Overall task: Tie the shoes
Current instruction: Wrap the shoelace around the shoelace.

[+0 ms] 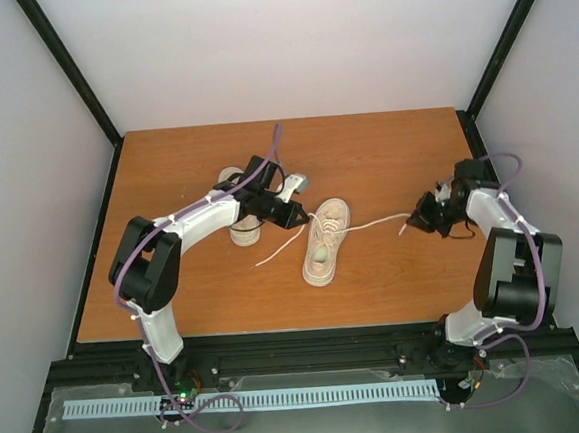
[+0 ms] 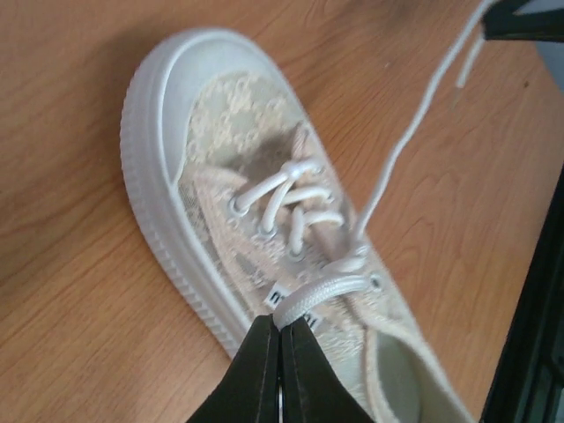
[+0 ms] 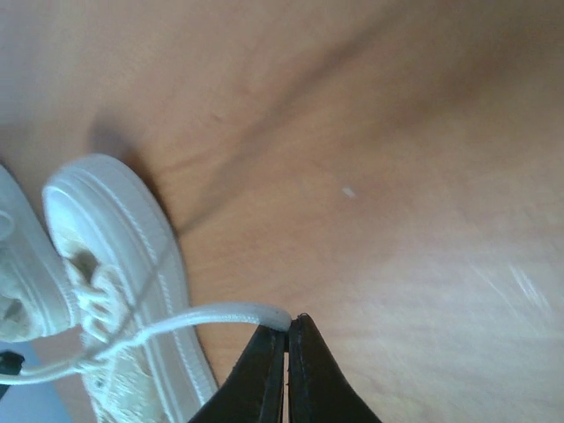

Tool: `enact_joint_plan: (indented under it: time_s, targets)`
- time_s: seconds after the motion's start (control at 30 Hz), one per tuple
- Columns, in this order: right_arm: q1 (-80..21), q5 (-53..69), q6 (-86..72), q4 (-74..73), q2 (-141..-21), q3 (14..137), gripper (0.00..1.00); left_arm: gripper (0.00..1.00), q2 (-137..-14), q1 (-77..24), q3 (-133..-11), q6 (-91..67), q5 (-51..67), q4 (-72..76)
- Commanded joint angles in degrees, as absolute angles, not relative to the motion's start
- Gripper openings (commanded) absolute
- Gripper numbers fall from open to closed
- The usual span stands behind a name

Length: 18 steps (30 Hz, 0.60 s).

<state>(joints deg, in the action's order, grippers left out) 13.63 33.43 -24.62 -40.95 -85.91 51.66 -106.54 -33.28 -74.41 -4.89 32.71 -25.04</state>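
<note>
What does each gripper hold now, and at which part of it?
Left gripper: a lace strand by the top eyelets of the shoe. Right gripper: a lace end, near its tip.

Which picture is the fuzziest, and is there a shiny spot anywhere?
Right wrist: the fuzziest; the table and the shoe look soft, and a pale shiny streak sits on the wood at lower right. Left wrist: the sharpest; the crossed laces show clearly. Top external: even light, everything small and a bit grainy, only soft shadows, no shiny spot on the wood.
</note>
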Motion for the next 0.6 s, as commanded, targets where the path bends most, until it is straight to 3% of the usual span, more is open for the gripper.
enact_joint_plan:
  time_s: [0.0,0.3,0.37,0.47,0.57]
  targets:
    - [9.3,33.3,-24.1,-40.5,-91.1,62.4,0.03,0.01,-104.6,-33.6,-76.0,-8.0,33.7,-21.8]
    - [-10.3,38.0,-27.9,-43.9,-111.5,96.8,0.04,0.01,-102.9,-33.6,-75.1,-10.8,34.2,-18.8]
    - [-13.4,39.0,-28.0,-44.3,-112.3,99.2,0.21,0.01,-102.2,-33.7,-74.4,-11.0,34.0,-18.7]
    - [-14.9,38.0,-27.4,-44.5,-110.4,95.8,0.59,0.01,-101.9,-33.7,-73.7,-11.5,34.2,-18.7]
    - [-14.1,38.9,-25.2,-41.3,-106.0,87.2,0.66,0.01,-101.5,-34.0,-73.1,-12.3,33.9,-18.1]
